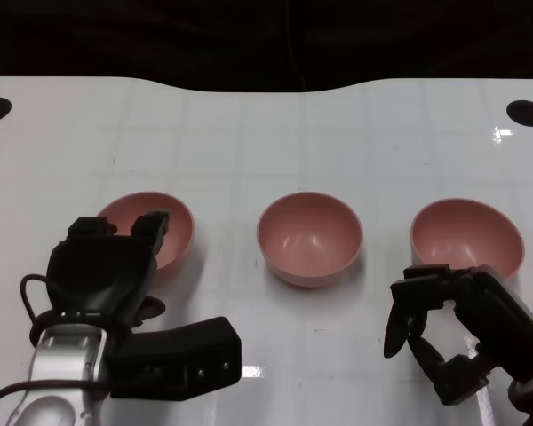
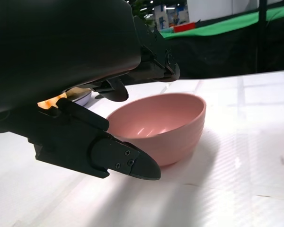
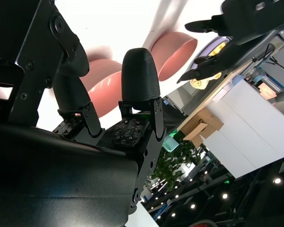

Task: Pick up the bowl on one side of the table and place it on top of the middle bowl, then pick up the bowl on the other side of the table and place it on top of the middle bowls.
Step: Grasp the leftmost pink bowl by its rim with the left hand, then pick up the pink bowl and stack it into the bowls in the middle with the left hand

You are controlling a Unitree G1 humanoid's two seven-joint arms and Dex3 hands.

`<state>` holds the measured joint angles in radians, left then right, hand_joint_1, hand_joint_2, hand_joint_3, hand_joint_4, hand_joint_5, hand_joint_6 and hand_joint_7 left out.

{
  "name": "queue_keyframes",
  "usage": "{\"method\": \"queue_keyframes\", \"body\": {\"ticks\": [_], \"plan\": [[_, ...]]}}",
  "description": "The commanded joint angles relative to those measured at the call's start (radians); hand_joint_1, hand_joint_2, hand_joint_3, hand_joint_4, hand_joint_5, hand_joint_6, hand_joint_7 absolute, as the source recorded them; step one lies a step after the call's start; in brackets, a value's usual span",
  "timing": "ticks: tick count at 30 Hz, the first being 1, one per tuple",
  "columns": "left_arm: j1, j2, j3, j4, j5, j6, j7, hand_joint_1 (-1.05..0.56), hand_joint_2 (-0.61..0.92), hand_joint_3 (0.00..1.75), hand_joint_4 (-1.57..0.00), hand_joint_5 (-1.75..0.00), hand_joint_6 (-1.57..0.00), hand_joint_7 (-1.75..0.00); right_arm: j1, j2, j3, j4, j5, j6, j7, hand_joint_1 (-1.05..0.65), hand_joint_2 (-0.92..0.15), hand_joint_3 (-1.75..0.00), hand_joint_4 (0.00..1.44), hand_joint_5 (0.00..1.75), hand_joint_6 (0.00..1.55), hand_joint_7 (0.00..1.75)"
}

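Black hands (image 1: pixel 107 266) over glossy white table (image 1: pixel 249 133)

The right hand (image 3: pixel 85 142) fills the near part of the view, its black fingers (image 3: pixel 139 75) closed with nothing between them. Past the fingers, pink bowls sit on the white table (image 3: pixel 113 28): a blurred nearest bowl (image 3: pixel 106 85) and a farther bowl (image 3: pixel 175 52). Beyond them the left hand (image 3: pixel 236 23) hovers by the farther bowl, fingers apart.
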<state>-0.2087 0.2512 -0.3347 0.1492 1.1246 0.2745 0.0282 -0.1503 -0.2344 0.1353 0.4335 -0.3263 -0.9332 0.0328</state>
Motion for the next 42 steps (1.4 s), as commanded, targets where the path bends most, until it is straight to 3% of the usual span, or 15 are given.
{"method": "queue_keyframes", "body": {"ticks": [1,8,11,13,15,16,18,19,23,28,34,39,40,41,42], "plan": [[-0.064,0.007,-0.028,0.085,-0.002,0.023,0.004,-0.55,0.92,0.07,-0.35,-0.40,-0.35,-0.03,0.008,-0.007,0.000,-0.020,0.002,0.003,-0.006,0.33,0.04,-1.74,1.03,1.75,1.04,1.20],[-0.148,0.016,-0.082,0.214,-0.030,0.038,-0.023,-0.55,0.92,0.13,-0.42,-0.40,-0.39,-0.04,0.010,-0.005,0.001,-0.023,0.007,0.006,-0.003,0.32,0.03,-1.74,1.02,1.75,1.04,1.20],[-0.195,0.025,-0.109,0.307,-0.056,0.012,-0.028,-0.48,0.92,0.18,-0.59,-0.26,-0.53,-0.03,0.011,-0.004,0.002,-0.026,0.004,0.005,-0.005,0.30,0.04,-1.75,1.02,1.75,1.04,1.20],[-0.207,0.029,-0.112,0.335,-0.079,-0.008,-0.009,-0.41,0.92,0.17,-0.73,-0.29,-0.62,-0.06,0.013,-0.004,0.002,-0.030,0.001,0.010,-0.005,0.30,0.04,-1.74,1.02,1.75,1.04,1.20],[-0.219,0.038,-0.120,0.365,-0.096,-0.038,0.020,-0.39,0.92,0.17,-0.76,-0.29,-0.65,-0.07,0.015,-0.004,0.003,-0.037,0.003,0.018,-0.002,0.30,0.03,-1.74,1.02,1.75,1.04,1.20],[-0.226,0.044,-0.121,0.386,-0.111,-0.072,0.049,-0.35,0.92,0.17,-0.88,-0.57,-0.89,-0.12,0.017,-0.004,0.003,-0.043,0.003,0.025,0.001,0.30,0.03,-1.74,1.02,1.75,1.04,1.20],[-0.236,0.051,-0.120,0.426,-0.141,-0.127,0.101,-0.34,0.92,0.12,-0.88,-0.96,-1.08,-0.10,0.020,-0.004,0.004,-0.054,0.002,0.036,0.002,0.30,0.03,-1.74,1.02,1.75,1.04,1.20],[-0.242,0.054,-0.125,0.441,-0.148,-0.137,0.097,-0.34,0.92,0.10,-0.84,-1.24,-1.13,-0.07,0.019,-0.004,0.005,-0.054,0.002,0.035,0.001,0.30,0.03,-1.74,1.02,1.75,1.04,1.20],[-0.250,0.065,-0.138,0.469,-0.167,-0.174,0.142,-0.31,0.92,0.25,-0.78,-1.65,-1.19,-0.06,0.017,-0.006,0.006,-0.051,0.003,0.030,-0.003,0.31,0.04,-1.74,1.02,1.75,1.05,1.20],[-0.248,0.087,-0.141,0.437,-0.166,-0.198,0.180,-0.33,0.92,0.28,-0.74,-1.74,-1.18,-0.07,0.016,-0.007,0.006,-0.048,0.005,0.028,-0.004,0.32,0.04,-1.75,1.03,1.75,1.04,1.20],[-0.247,0.121,-0.118,0.276,-0.159,-0.201,0.186,-0.30,0.91,0.13,-0.82,-1.75,-1.21,-0.07,0.014,-0.005,0.008,-0.044,0.001,0.031,-0.005,0.32,0.04,-1.74,1.02,1.75,1.05,1.20],[-0.246,0.139,-0.106,0.190,-0.170,-0.250,0.204,-0.32,0.91,0.11,-0.85,-1.75,-1.26,-0.11,0.013,-0.004,0.010,-0.038,0.005,0.025,-0.005,0.33,0.03,-1.73,1.03,1.75,1.04,1.19],[-0.247,0.139,-0.102,0.176,-0.176,-0.261,0.202,-0.31,0.91,0.15,-0.84,-1.75,-1.21,-0.31,0.013,-0.004,0.011,-0.039,0.007,0.027,-0.003,0.34,0.03,-1.73,1.02,1.75,1.04,1.19],[-0.249,0.138,-0.101,0.165,-0.180,-0.270,0.202,-0.29,0.90,0.17,-0.84,-1.75,-1.02,-0.78,0.014,-0.005,0.011,-0.041,0.007,0.028,-0.002,0.34,0.03,-1.72,1.02,1.75,1.04,1.19],[-0.250,0.137,-0.100,0.159,-0.182,-0.277,0.202,-0.28,0.89,0.18,-0.84,-1.75,-0.91,-1.05,0.015,-0.005,0.012,-0.042,0.007,0.029,-0.001,0.34,0.02,-1.72,1.02,1.75,1.04,1.19]]}}
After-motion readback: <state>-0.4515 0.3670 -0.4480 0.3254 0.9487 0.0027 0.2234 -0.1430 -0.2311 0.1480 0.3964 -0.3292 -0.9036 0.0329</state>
